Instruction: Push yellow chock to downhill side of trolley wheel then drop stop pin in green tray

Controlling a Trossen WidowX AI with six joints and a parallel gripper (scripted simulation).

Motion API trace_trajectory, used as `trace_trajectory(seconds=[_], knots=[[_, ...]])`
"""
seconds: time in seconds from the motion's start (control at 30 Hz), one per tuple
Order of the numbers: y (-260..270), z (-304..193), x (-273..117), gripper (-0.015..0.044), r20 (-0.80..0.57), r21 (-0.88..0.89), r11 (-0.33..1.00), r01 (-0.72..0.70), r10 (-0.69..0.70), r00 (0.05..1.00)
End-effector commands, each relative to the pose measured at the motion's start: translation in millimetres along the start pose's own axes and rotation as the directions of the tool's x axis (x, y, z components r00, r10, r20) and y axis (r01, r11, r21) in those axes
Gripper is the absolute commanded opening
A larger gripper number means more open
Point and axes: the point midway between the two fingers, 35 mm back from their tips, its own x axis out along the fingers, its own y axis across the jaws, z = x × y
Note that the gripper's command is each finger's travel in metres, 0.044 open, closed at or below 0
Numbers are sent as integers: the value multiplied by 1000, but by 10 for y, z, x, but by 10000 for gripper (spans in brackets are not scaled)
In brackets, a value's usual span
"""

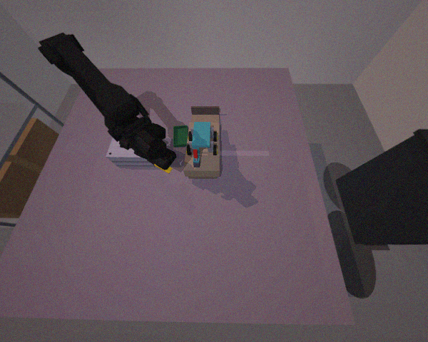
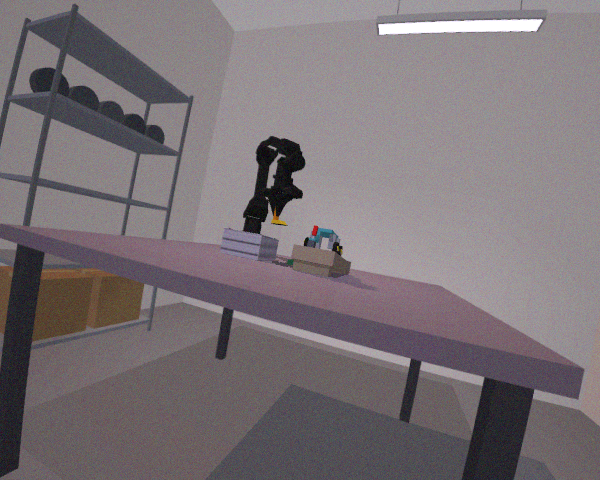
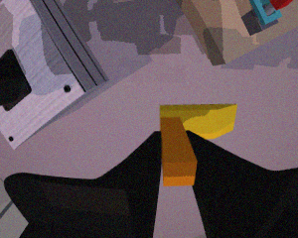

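My gripper [image 2: 275, 210] [image 3: 172, 137] is shut on the orange handle of the yellow chock [image 1: 165, 169] [image 2: 278, 222] [image 3: 214, 120]. The chock hangs in the air left of the ramp [image 1: 213, 167] [image 2: 310, 258] [image 3: 206, 25], higher than the ramp's top. Its black rubber base cannot be made out. The trolley [image 1: 201, 135] [image 2: 327, 232], with a light blue body and black wheels, stands on the ramp. The red-headed stop pin [image 1: 195, 152] [image 2: 315, 230] [image 3: 282, 3] is in place at the trolley's near end. The green tray [image 1: 175, 137] [image 2: 290, 262] lies left of the ramp.
A pale layered block [image 1: 131, 162] [image 2: 248, 245] [image 3: 45, 64] stands on the table left of the tray, under the arm. An upright end wall [image 1: 205, 110] closes the ramp's far end. Shelving with boxes stands beyond the table's left side.
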Motion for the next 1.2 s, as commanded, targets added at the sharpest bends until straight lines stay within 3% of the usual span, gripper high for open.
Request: trace_trajectory(seconds=[0.0, 0.37, 0.73, 0.97, 1.17], knots=[[4, 4, -1, 0, 2, 113, 994, -3, 3, 1000], [4, 3, -1, 0, 2, 466, 885, -4, 4, 1000], [3, 3, -1, 0, 3, 756, 655, -5, 5, 1000], [3, 3, -1, 0, 3, 877, 481, -5, 6, 1000], [4, 10, -1, 0, 3, 879, 476, -5, 6, 1000]])
